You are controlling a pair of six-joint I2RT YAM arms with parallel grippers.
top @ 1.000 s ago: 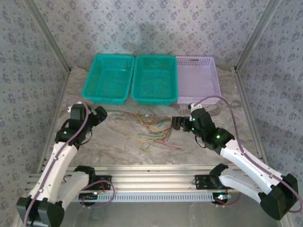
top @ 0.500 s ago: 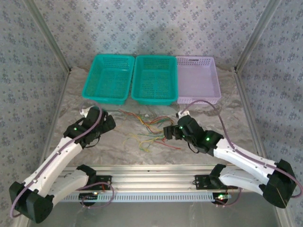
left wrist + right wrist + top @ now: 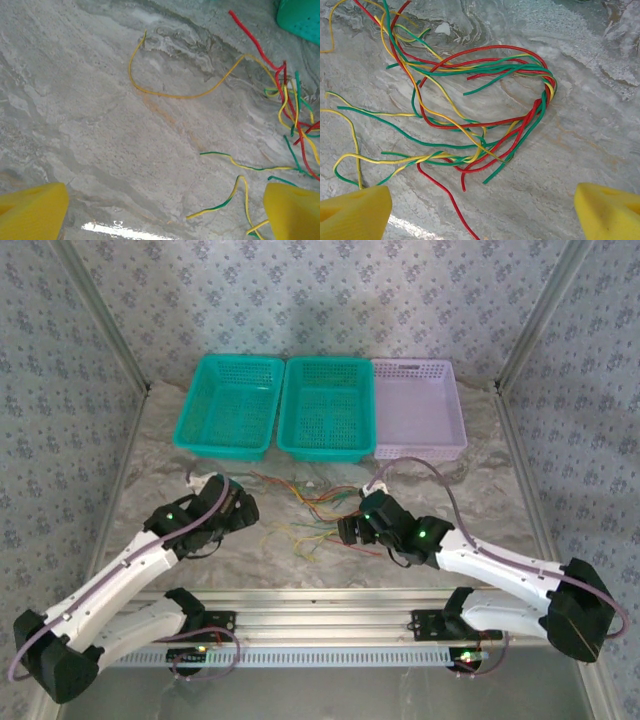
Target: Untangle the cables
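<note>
Left claw (image 3: pixel 243 511), right claw (image 3: pixel 349 529): both agape, empty. One tangle of cables (image 3: pixel 322 508). Three baskets (image 3: pixel 325 452) behind.

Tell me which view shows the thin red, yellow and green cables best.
Right wrist view: the thin red, yellow and green cables lie close, crossings clear. The left wrist view catches one edge; the top view shows them tiny.

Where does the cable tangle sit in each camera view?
Top external: cables at table centre, just before the middle green basket.
Left wrist: cables bunched at the right edge, one yellow strand looping toward upper centre.
Right wrist: cables spread across upper left and centre.
Shared landmark: the grey marbled tabletop beneath them.
</note>
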